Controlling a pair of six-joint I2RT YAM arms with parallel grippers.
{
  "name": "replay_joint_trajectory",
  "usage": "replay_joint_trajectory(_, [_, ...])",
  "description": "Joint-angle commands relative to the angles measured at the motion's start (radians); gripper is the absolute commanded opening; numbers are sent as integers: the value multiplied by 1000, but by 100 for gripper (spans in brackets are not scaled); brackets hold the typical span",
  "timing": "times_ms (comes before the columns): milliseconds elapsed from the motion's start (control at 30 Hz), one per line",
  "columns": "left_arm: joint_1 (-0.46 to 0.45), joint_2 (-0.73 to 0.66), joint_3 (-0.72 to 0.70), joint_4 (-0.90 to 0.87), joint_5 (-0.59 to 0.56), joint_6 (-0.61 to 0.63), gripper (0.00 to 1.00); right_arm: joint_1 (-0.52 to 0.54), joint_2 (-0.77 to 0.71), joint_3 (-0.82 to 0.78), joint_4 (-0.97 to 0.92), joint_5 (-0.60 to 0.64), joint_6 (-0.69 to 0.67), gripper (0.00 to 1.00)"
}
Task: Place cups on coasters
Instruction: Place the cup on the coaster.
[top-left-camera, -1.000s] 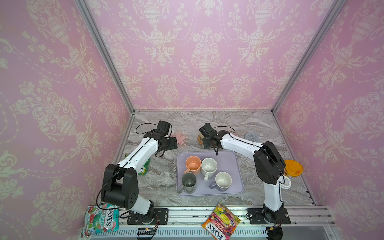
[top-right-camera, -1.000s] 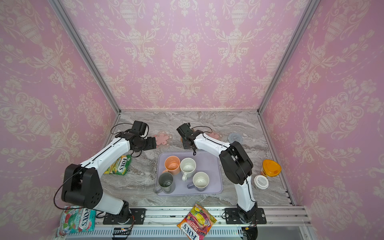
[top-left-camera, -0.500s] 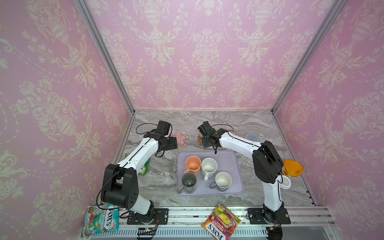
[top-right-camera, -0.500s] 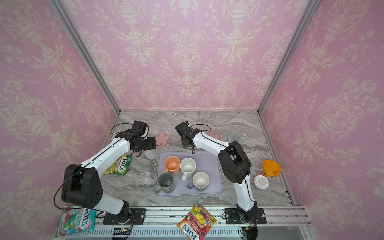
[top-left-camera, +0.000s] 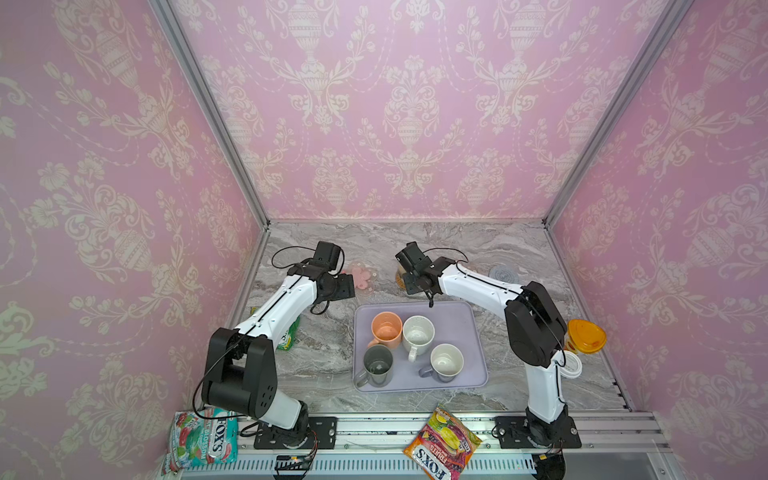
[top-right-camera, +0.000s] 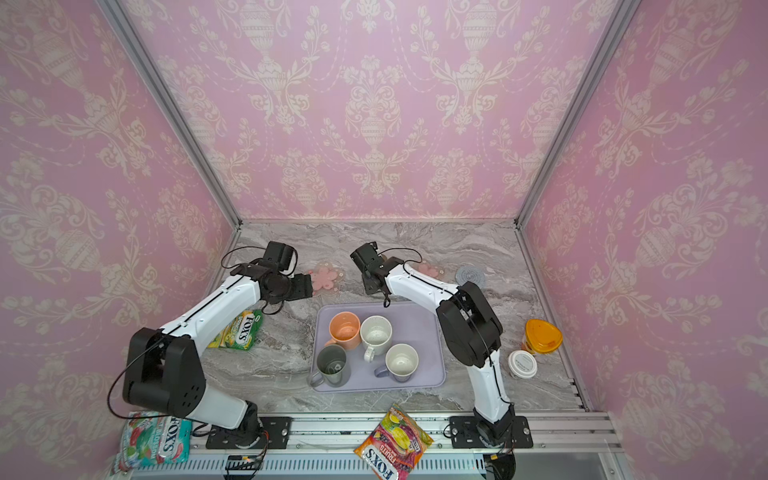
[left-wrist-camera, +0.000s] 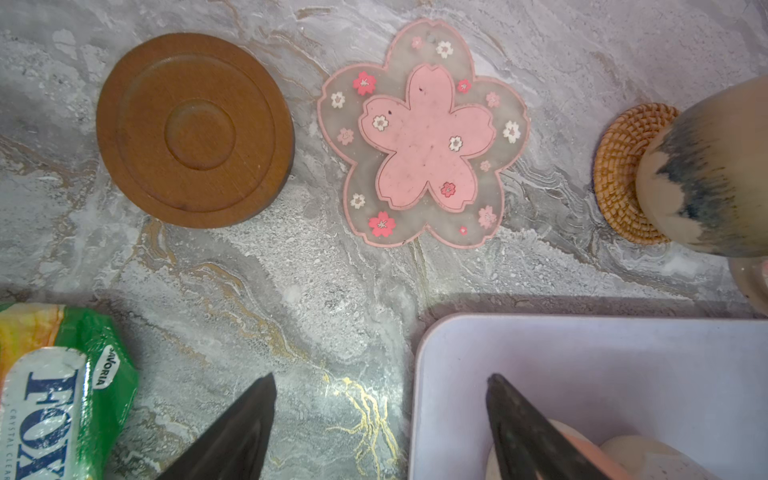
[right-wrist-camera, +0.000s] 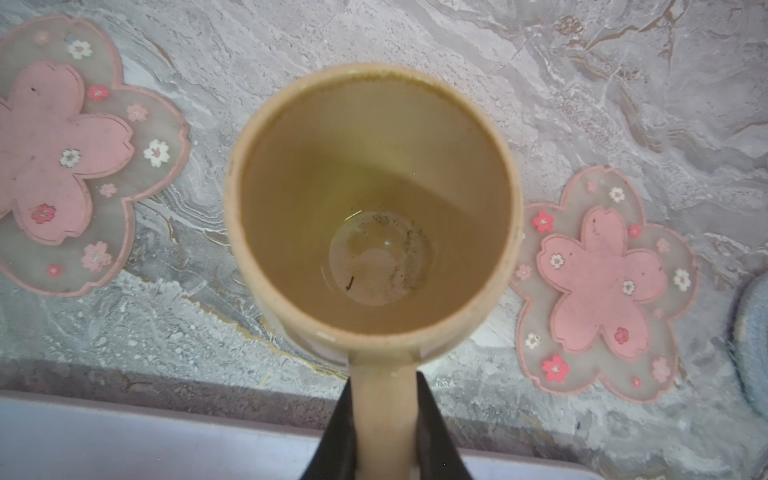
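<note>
Right jaws narrow, pinching handle of beige mug (right-wrist-camera: 374, 199). Right arm (top-left-camera: 478, 286) now still after creeping slightly toward far left, carrying mug above rattan coaster (left-wrist-camera: 619, 174), between left pink-flower coaster (right-wrist-camera: 62, 158) and right pink-flower coaster (right-wrist-camera: 602, 282). Base touching coaster or not: cannot tell. Left jaws standing wide, empty, idling unchanged by far-left corner of tray (top-left-camera: 465, 316). Meaning: first placement nearing release. Peach mug (top-left-camera: 386, 330), speckled white mug (top-left-camera: 417, 334), grey-green mug (top-left-camera: 378, 365), lavender mug (top-left-camera: 446, 361) waiting on tray. Brown coaster (left-wrist-camera: 195, 129), pale blue coaster (top-left-camera: 503, 274) lying bare on tabletop (top-left-camera: 316, 353).
</note>
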Motion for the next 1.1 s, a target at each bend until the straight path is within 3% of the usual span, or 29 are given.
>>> replay_joint_trajectory(0, [7,2,-2,-21,16,1,82,-1,-51,7,55,11,23,0])
replay_joint_trajectory(167, [7,2,-2,-20,20,-5,82,1,-33,47,-6,-16,54,0])
replay_joint_trajectory(500, [7,-12,-6,-27,17,-1,82,5,-134,-71,130,89,70,0])
replay_joint_trajectory(700, [7,-20,-16,-23,19,-7,82,5,-178,-117,244,60,57,0])
replay_joint_trajectory(1067, [6,-28,-23,-26,17,-3,82,7,-138,-122,243,31,77,0])
